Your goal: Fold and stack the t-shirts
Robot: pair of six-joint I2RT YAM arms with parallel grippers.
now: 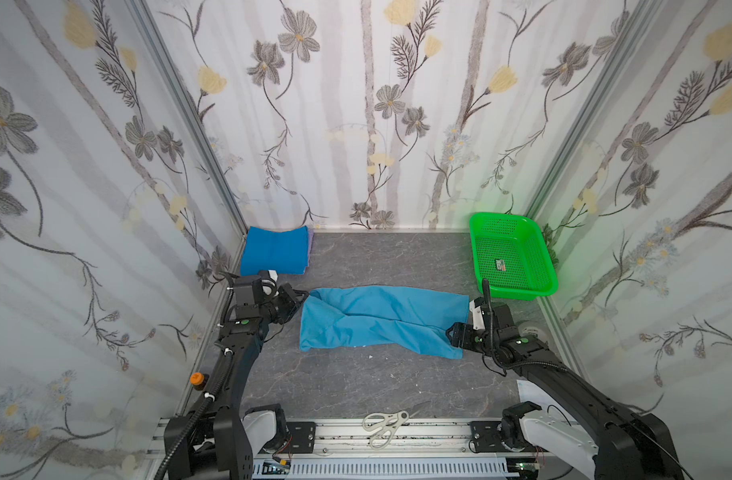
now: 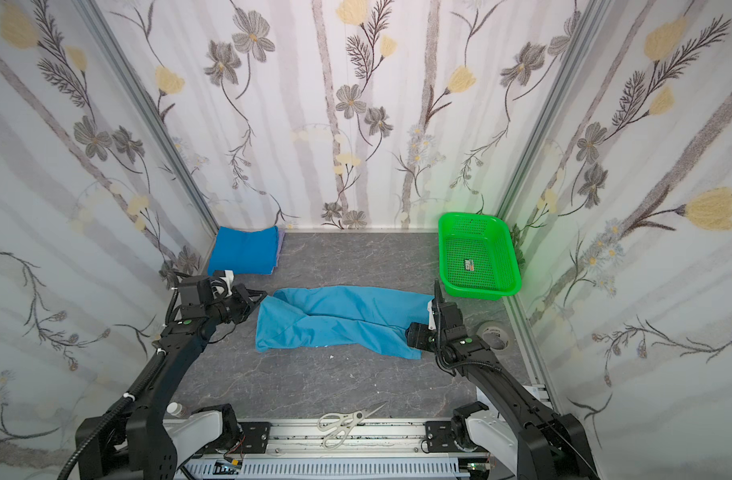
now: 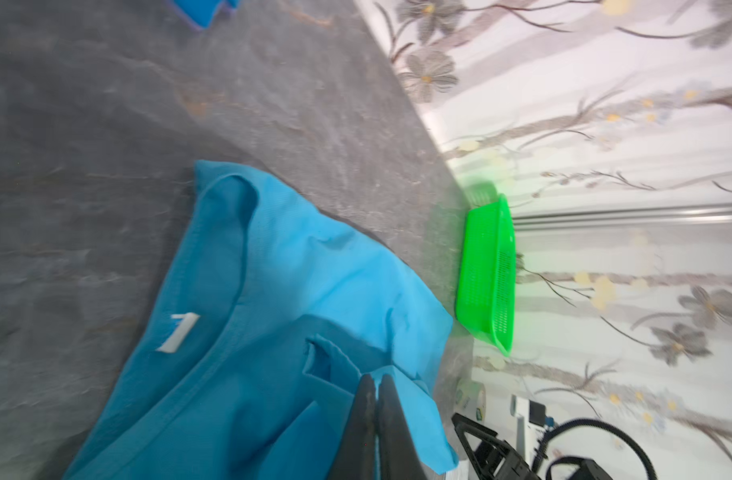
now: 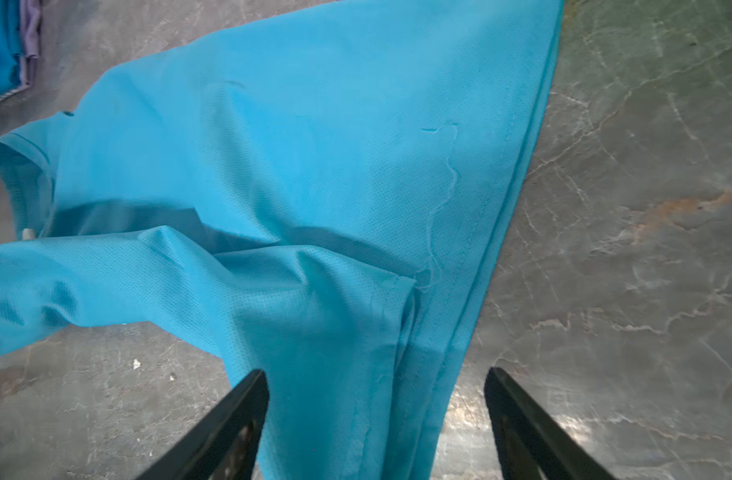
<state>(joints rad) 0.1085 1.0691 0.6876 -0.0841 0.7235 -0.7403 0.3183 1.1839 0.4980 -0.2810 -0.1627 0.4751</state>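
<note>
A light sky-blue t-shirt (image 1: 377,320) (image 2: 335,320) lies stretched out and creased across the middle of the grey table. Its white neck label (image 3: 179,332) shows in the left wrist view. My left gripper (image 3: 376,382) (image 1: 304,296) is shut on the shirt's far left corner. At the shirt's right end, my right gripper (image 4: 377,374) (image 1: 455,332) stands open. The bunched hem (image 4: 356,415) lies between its fingers, with a gap on one side. A folded royal blue t-shirt (image 1: 275,249) (image 2: 244,249) lies on a lilac one (image 1: 311,245) in the far left corner.
A green perforated basket (image 1: 518,294) (image 2: 480,291) stands at the far right against the wall. White scissors (image 1: 385,428) lie on the front rail. A roll of tape (image 2: 493,332) sits behind the right arm. Papered walls close in three sides.
</note>
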